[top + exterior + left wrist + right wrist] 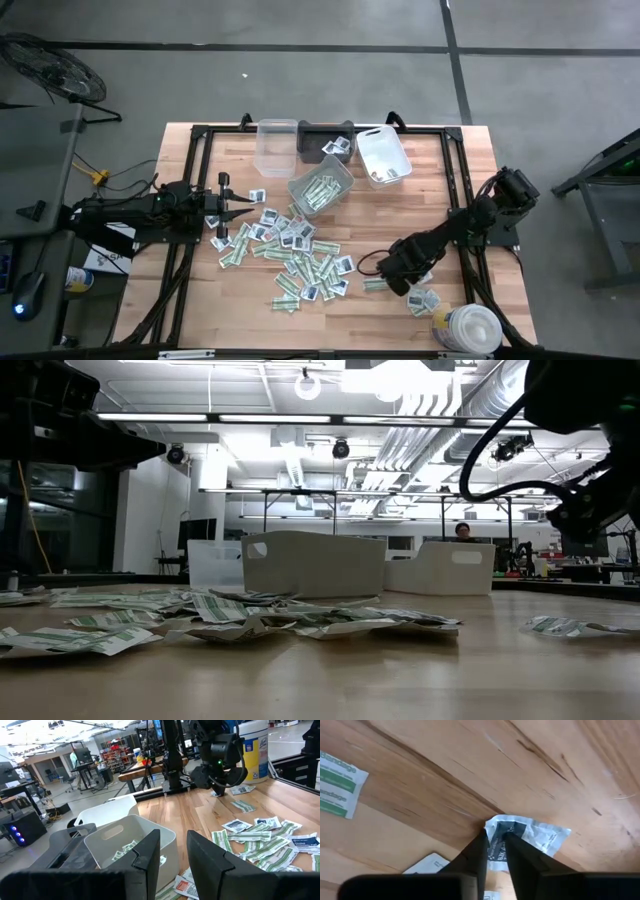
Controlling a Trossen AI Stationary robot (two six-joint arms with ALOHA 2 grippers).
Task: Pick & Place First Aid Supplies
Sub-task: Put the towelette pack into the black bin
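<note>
White packet [527, 836]: squarish, dark print, lying flat on the wooden table [440, 190]; its near edge sits between the tips of the right gripper [494, 839].
Right gripper: lowered to the table surface, fingers closing around the white packet's edge; in the high view it [408, 283] lies well to the right of the main scatter.
Neighbouring packets: one green-and-white bandage strip [337, 790] and part of another white packet [427, 864] lie near this one, both apart from it.
Main scatter [290, 255]: dozens of green-and-white strips and white squarish packets, too many and too overlapped to count, spread left of the right gripper.
Small cluster [424, 299]: a few packets just beside the right gripper, plus one strip [374, 285] on its left.
Bins: four, all beyond the scatter; one clear [277, 147], one dark [327, 143], one white [383, 155], one grey [320, 187] holding strips.
Round tub [468, 328]: one, white, at the table edge near the small cluster.
Left gripper [228, 207]: at the scatter's left side, above the table; fingers [145, 857] slightly apart, holding nothing.
</note>
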